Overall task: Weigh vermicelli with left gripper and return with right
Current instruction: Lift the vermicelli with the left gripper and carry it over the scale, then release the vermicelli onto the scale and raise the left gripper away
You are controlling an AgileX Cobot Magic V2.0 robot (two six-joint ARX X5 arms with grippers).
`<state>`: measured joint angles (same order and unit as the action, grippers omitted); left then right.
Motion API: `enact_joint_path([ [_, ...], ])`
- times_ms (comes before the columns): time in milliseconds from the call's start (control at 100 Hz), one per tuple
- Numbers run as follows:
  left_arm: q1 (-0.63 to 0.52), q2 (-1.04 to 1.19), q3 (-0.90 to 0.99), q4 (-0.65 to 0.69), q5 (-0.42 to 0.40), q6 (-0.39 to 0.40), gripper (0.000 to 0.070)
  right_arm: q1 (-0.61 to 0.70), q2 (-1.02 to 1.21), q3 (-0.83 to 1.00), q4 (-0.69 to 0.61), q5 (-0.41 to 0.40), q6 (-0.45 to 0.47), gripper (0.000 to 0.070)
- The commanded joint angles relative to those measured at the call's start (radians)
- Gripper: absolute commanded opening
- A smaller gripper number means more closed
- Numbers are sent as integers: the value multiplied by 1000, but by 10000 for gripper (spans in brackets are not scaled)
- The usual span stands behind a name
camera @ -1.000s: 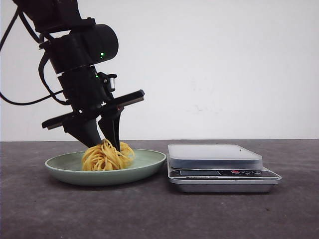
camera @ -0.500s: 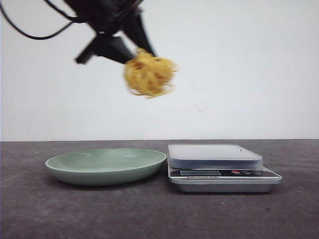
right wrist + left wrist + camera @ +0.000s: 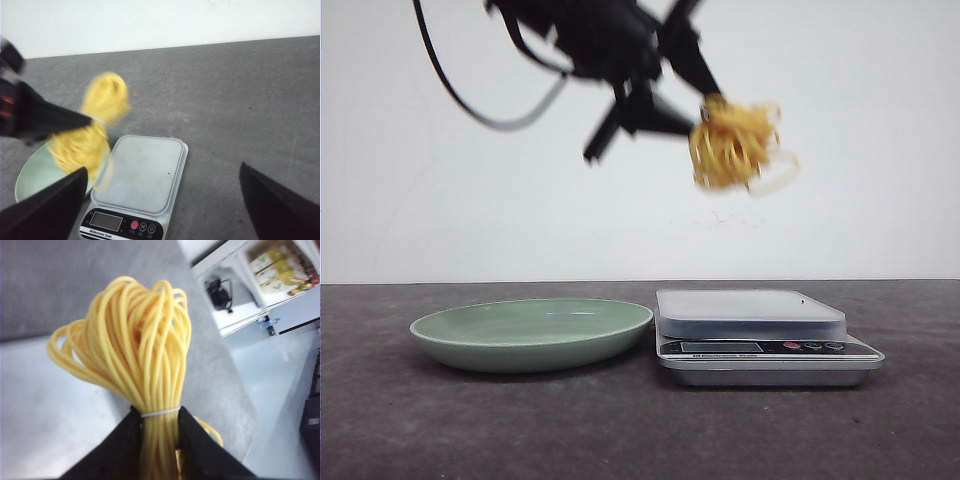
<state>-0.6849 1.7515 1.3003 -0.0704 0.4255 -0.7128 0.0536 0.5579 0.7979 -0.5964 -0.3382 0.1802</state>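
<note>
My left gripper (image 3: 159, 440) clamped a looped yellow vermicelli (image 3: 135, 360) bundle bound by a thin band; the front view blurred it.

Green plate (image 3: 520, 350) sits on the dark grey counter (image 3: 620, 430), well below the left claw (image 3: 707, 113) and toward the robot's left of it. White wall (image 3: 860, 150) behind the claw. Left wrist view: blurred white shelf unit (image 3: 250, 305) with yellowish packets (image 3: 280, 265) beyond the counter edge.
</note>
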Motion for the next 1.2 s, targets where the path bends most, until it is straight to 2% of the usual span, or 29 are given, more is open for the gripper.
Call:
enact_joint_path([
  [0, -6, 37, 18, 33, 14, -39, 4, 3, 2, 18, 2, -2, -9, 615],
  [220, -2, 148, 18, 63, 37, -72, 4, 3, 2, 18, -24, -2, -10, 615],
  [440, 5, 197, 18, 64, 38, -63, 12, 3, 2, 18, -40, -2, -13, 615],
  [480, 8, 198, 18, 64, 38, -62, 85, 3, 2, 18, -41, -2, -13, 615],
  [560, 13, 198, 18, 66, 38, -57, 332, 3, 2, 18, -40, -2, -13, 615],
  [610, 17, 198, 18, 68, 39, -55, 390, 3, 2, 18, -40, -2, -13, 615],
  [800, 45, 198, 18, 67, 52, -33, 390, 3, 2, 18, -40, -3, -13, 615],
  [960, 96, 172, 18, 60, 134, -10, 389, 3, 2, 18, -41, -3, -13, 615],
  [1080, 135, 89, 18, 16, 134, 55, 387, 3, 2, 18, -41, -3, -13, 615],
  [1190, 166, -38, 18, -48, 105, 146, 387, 3, 2, 18, -41, -2, -19, 615],
])
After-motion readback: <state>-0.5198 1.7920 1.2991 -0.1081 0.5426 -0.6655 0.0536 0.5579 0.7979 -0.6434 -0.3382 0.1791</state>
